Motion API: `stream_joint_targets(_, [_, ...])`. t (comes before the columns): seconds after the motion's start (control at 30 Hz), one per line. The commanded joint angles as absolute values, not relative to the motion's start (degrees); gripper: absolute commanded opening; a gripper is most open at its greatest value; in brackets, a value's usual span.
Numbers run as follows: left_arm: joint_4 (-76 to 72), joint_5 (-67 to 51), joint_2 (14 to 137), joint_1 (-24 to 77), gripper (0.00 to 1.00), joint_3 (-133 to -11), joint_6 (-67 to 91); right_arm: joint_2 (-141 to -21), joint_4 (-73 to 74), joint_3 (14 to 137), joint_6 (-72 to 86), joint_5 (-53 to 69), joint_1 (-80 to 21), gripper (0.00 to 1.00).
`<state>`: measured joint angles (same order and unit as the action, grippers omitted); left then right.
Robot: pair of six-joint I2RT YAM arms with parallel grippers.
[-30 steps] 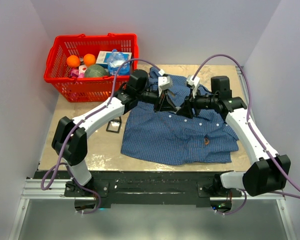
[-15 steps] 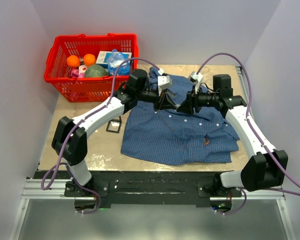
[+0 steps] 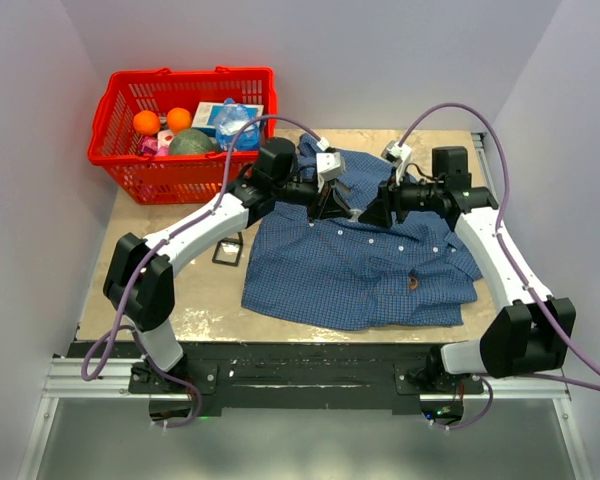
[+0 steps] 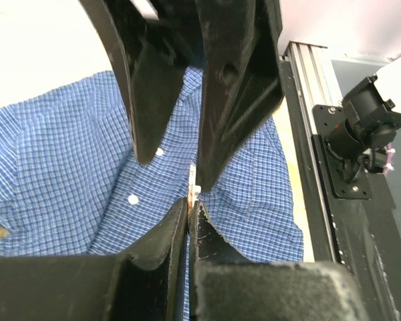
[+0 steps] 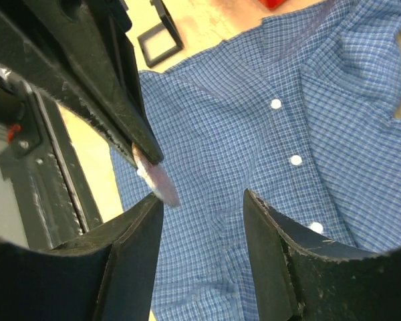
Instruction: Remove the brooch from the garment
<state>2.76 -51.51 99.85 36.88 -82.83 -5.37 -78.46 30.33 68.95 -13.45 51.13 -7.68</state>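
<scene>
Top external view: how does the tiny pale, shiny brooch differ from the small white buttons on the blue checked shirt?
Colour: the tiny brooch is pale and shiny, while the small white buttons are bright.
Number: the brooch is single, while the buttons form a row.
Place: the buttons run down the front of the blue checked shirt, while the brooch is at the left gripper's fingertips, above the shirt.
Both are small, but only the buttons lie on the shirt.

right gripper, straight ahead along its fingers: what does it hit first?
Most likely the garment: the right wrist view shows only blue checked fabric between the open fingers of the right gripper. The left gripper sits just off that line to one side; depth is unclear.
</scene>
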Motion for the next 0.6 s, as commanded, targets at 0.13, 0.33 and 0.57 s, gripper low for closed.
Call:
stream_joint_targets(0.13, [7.38,-50.89,98.53,37.35,0.0,-84.82,-9.49,-77.17,63.96,82.88,-47.89,48.01,-6.33,0.56])
stream_joint_targets(0.33, [8.52,-50.36,100.1,37.44,0.0,-87.1,-11.33,-75.31,52.06,72.96,-43.25,39.66,-6.5,0.57])
stream_joint_targets(0.57, [13.35,-48.43,99.5,37.44,0.0,-86.84,-17.48,-82.6,39.21,64.52,-40.17,27.97,-6.33,0.42])
